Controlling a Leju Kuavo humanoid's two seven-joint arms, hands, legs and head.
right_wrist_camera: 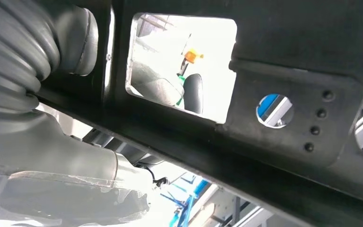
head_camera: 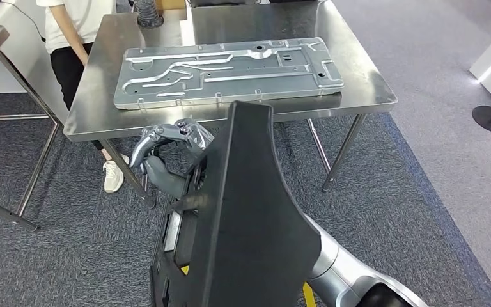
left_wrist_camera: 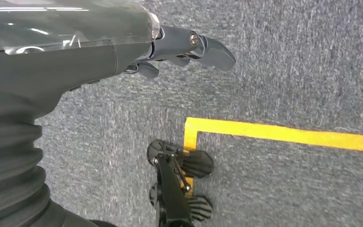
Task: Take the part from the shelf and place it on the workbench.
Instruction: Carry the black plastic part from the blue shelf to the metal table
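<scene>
A person (head_camera: 70,38) stands at the far left corner of the steel workbench (head_camera: 371,89), where a long stamped metal plate (head_camera: 227,70) already covers much of the top. Just short of the near edge, the robot's right hand (head_camera: 166,160) curls its fingers around the black part (head_camera: 249,217), a tall moulded panel carried upright in front of the robot's body, not yet over the table. The left hand (left_wrist_camera: 179,49) hangs over grey carpet and a yellow floor line (left_wrist_camera: 283,135), holding nothing, its dark fingers loosely extended.

The risks look plain: a one-handed hold on so large a panel could let it twist or slip, its top edge could catch the workbench rim, and it might land on the plate or swing toward the person.
</scene>
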